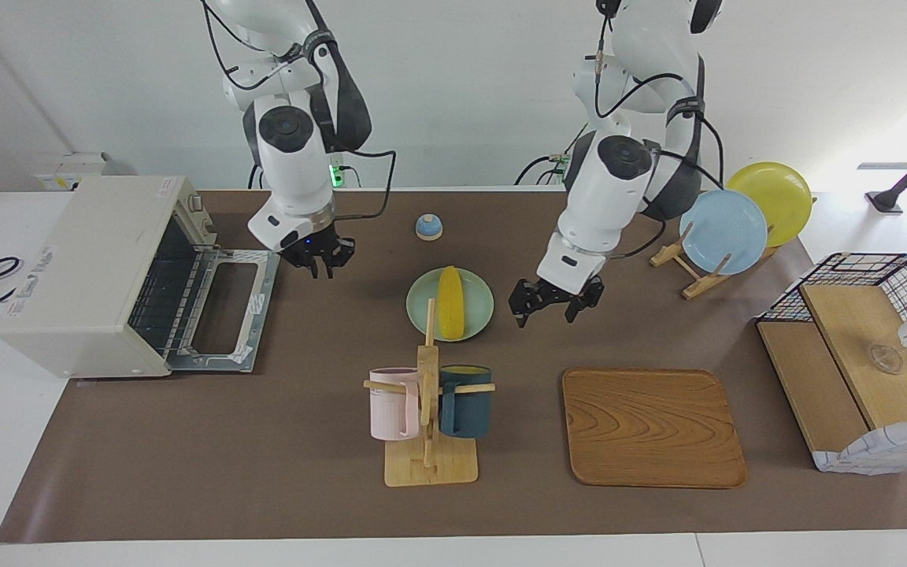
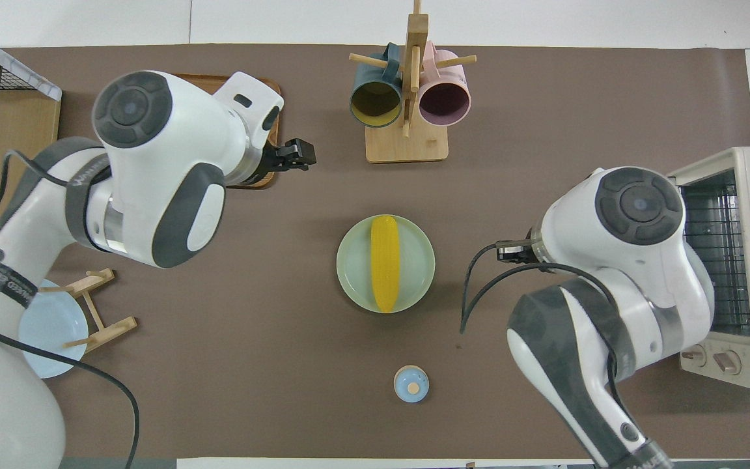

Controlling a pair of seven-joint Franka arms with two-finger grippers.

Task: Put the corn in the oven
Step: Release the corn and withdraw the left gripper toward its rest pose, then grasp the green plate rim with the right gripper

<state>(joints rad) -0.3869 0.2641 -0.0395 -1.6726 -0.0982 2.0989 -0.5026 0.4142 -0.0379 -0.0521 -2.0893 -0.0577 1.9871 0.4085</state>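
Now – corn (image 1: 449,302) lengthwise toward robots | left pincer (image 1: 553,304) apart | right pincer (image 1: 318,257) unclear

I see a table covered by a brown mat (image 1: 304,488). Directly on it stand the boxy off-white toaster oven (image 1: 83,276) with its door dropped open, a pale green round plate (image 1: 482,303), a small blue domed bell (image 1: 428,227), a wooden mug tree (image 1: 430,465), a flat wooden tray (image 1: 653,427), a wooden plate rack (image 1: 678,260) and a wire-and-wood basket box (image 1: 855,370).

Wooden tray (image 1: 653,426) beside the mug rack (image 1: 428,409) — blue plate (image 1: 723,231), yellow plate (image 1: 776,197) upright on a stand
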